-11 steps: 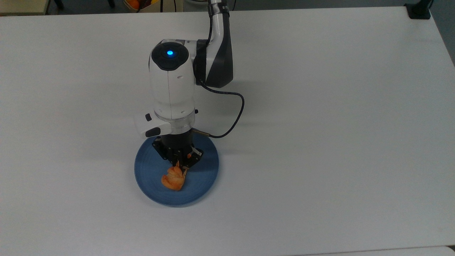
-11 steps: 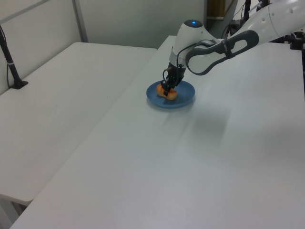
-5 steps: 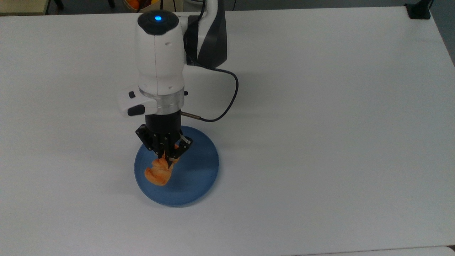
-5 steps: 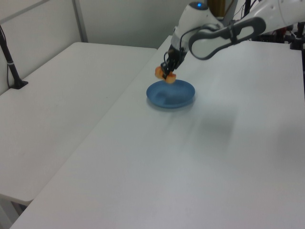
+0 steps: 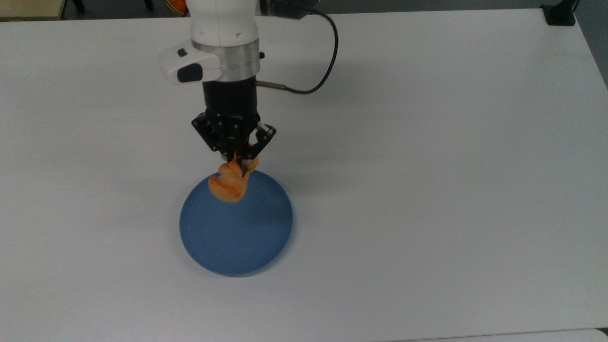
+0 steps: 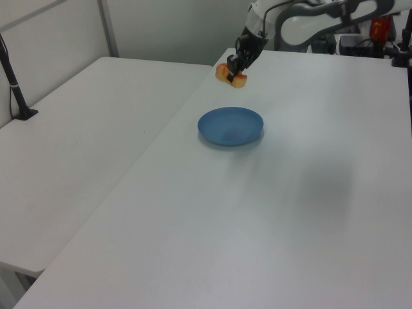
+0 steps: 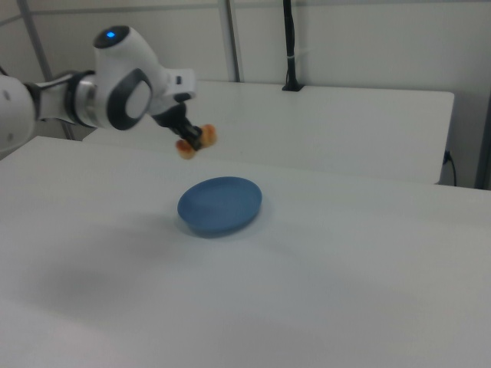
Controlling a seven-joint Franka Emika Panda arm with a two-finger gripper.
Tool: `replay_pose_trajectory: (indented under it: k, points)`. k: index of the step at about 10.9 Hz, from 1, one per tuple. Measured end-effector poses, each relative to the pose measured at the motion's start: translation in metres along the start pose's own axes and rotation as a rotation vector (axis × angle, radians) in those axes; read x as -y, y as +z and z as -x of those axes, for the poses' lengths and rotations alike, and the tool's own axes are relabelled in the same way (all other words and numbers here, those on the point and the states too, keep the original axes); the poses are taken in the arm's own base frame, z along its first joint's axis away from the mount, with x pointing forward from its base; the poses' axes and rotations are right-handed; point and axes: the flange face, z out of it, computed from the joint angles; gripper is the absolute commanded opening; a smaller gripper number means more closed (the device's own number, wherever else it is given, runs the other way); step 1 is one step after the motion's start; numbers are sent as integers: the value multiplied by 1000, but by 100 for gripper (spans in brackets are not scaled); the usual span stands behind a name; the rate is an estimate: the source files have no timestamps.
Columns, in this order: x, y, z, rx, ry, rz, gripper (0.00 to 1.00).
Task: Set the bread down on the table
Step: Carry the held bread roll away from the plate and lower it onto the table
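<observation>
The bread [image 5: 229, 184] [image 6: 225, 73] [image 7: 196, 142] is a small golden-orange roll hanging in the air, pinched across its middle by my gripper [image 5: 240, 165] [image 6: 235, 69] [image 7: 189, 138], which is shut on it. In the left view and the right view it hangs well above the white table [image 5: 427, 190] [image 6: 290, 212] [image 7: 345, 284]. The top view shows it over the far rim of the round blue plate [image 5: 242, 237] [image 6: 230, 126] [image 7: 220, 204], which has nothing on it.
A black cable [image 5: 327, 57] loops from my wrist. A second white table [image 6: 84, 129] [image 7: 345, 123] stands beside this one. A black post foot [image 5: 560, 14] sits at the top view's far right corner.
My gripper has lifted the bread off the blue plate and carried it up and toward the plate's far rim. The plate has stayed put.
</observation>
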Motion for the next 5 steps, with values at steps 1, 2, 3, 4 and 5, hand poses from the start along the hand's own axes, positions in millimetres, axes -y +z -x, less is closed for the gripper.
replay_pose_trajectory:
  k: [1, 2, 3, 4, 5]
  points:
    - [15, -18, 13, 33, -21, -14, 0]
    - [31, -34, 26, 61, -41, -26, 0]
    - [49, -49, 41, 87, -60, -35, 0]
    - [65, -58, 56, 109, -71, -42, 0]
    - [84, -66, 72, 131, -85, -51, 0]
